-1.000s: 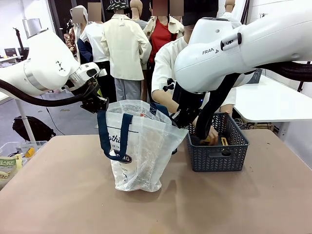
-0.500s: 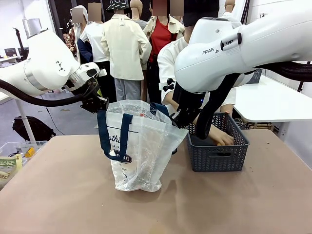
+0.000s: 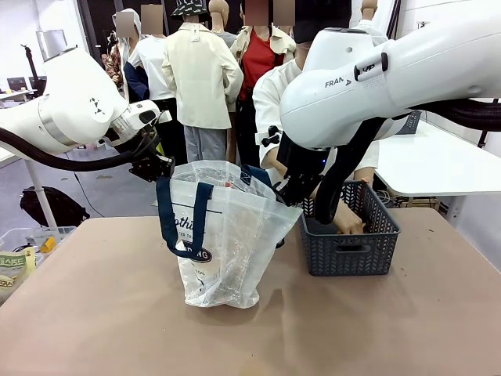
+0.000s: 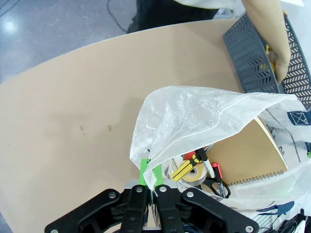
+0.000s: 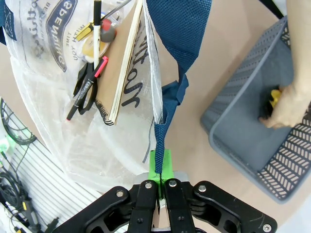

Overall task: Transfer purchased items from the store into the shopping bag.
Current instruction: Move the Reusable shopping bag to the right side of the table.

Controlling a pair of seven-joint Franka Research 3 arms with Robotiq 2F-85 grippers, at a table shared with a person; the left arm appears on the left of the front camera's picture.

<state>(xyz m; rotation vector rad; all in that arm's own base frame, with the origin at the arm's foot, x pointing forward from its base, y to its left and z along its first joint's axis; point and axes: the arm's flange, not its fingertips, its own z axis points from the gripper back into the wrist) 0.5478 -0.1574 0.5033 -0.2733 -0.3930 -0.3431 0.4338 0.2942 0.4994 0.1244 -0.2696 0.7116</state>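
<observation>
Tan table, white side table

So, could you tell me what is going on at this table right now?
The two arms hold the shopping bag open on the table. The left gripper pinches one side of its rim, and the right gripper pinches the other side by a navy handle. A spiral notebook, scissors and tape already lie inside. The person's hand reaches into the grey basket beside the bag.
</observation>
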